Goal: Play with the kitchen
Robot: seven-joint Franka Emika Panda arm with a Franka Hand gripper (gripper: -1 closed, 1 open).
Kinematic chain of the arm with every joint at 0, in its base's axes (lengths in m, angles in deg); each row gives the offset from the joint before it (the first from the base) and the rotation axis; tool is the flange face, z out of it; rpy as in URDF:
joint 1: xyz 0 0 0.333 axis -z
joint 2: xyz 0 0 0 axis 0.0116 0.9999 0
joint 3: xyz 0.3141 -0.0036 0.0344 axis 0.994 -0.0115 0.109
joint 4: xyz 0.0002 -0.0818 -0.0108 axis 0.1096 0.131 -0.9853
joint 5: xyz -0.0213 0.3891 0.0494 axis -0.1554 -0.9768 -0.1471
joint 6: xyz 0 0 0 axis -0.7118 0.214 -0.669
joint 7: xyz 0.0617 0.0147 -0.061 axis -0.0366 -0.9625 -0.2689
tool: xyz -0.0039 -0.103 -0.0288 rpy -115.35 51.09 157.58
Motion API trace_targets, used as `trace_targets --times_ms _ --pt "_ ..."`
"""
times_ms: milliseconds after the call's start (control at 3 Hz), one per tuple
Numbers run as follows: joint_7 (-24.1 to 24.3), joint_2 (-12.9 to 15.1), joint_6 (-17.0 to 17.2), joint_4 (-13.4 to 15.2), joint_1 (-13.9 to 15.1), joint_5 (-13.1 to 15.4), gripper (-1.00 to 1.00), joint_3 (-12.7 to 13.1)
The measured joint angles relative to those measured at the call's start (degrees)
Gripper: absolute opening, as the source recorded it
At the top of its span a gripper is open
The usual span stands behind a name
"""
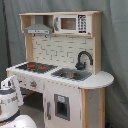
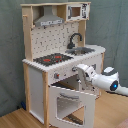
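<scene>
While the kitchen (image 2: 55, 60) stands on the wood floor (image 2: 12, 120) with its oven door (image 2: 70, 102) swung open, the gripper (image 2: 77, 70) sits right at the front panel under the hob (image 2: 52, 59); can't tell if the jaws are open.

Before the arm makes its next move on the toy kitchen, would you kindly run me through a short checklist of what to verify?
1. Oven door swung open in the second exterior view: ok.
2. Arm's pincer close to the kitchen front, above the open door: ok.
3. Pincer open or shut: cannot tell.
4. Hob free of loose items: ok.
5. Sink contents: cannot tell.
6. Faucet upright behind the sink: ok.
</scene>
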Motion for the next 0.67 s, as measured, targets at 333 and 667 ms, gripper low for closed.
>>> trace_targets --times_ms 333,667 --pt "2.6 0.0 4.7 0.0 -3.1 0.0 1.00 0.0" --pt "4.6 0.0 9.4 0.1 -6.0 0.0 1.00 0.0"
